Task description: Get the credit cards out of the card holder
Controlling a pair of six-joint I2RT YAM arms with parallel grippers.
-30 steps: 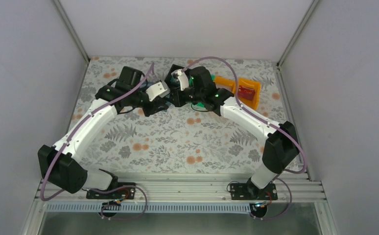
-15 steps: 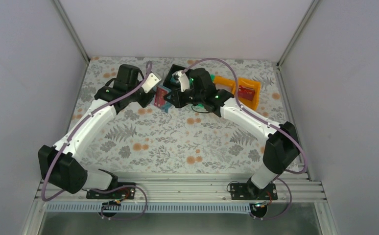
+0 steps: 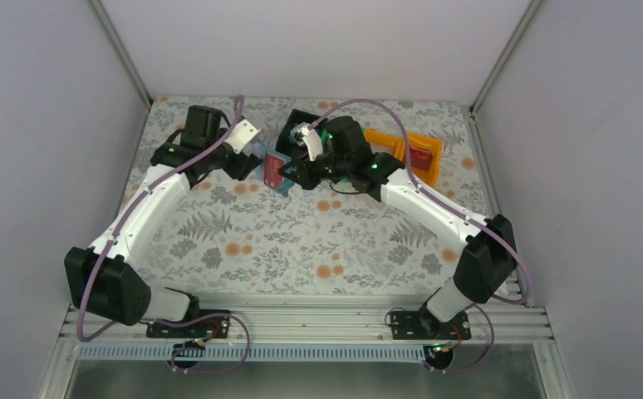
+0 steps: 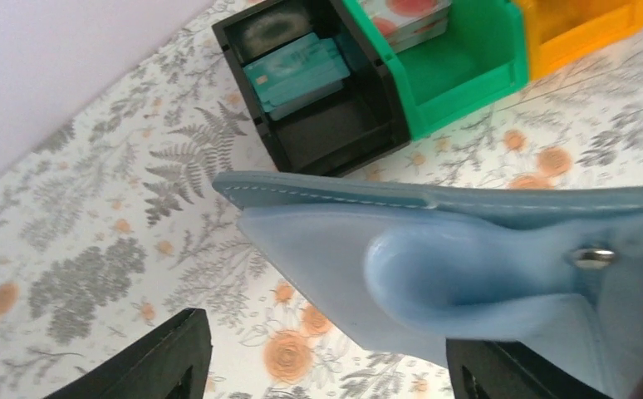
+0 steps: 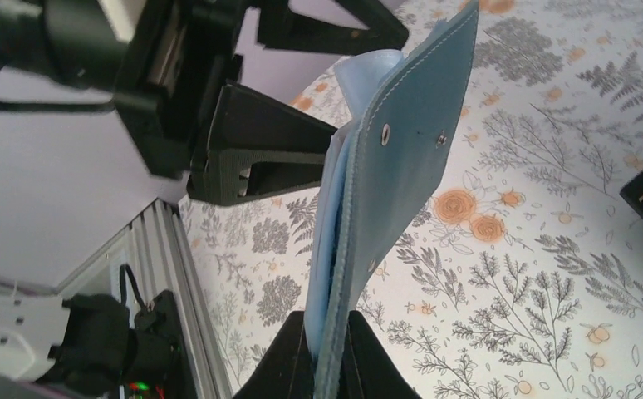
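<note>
Clamps wallet [image 5: 389,166] in right gripper [image 5: 328,328]; left gripper [image 4: 326,353] spread wide beside it.
Pinches wallet's lower edge with right jaws pressed together on it, holding it on edge above floral table [image 3: 301,241]; sets left jaws apart on either side of the open flap, contact unclear; shows red card [image 3: 275,169] in wallet from above; beyond, holds teal card [image 4: 297,71] in black bin [image 4: 335,125], pale cards [image 4: 405,21] in green bin [image 4: 468,75], orange bin [image 4: 584,33] alongside.

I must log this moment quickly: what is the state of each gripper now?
Left gripper: open, gripping nothing.
Right gripper: shut on the card holder.
</note>
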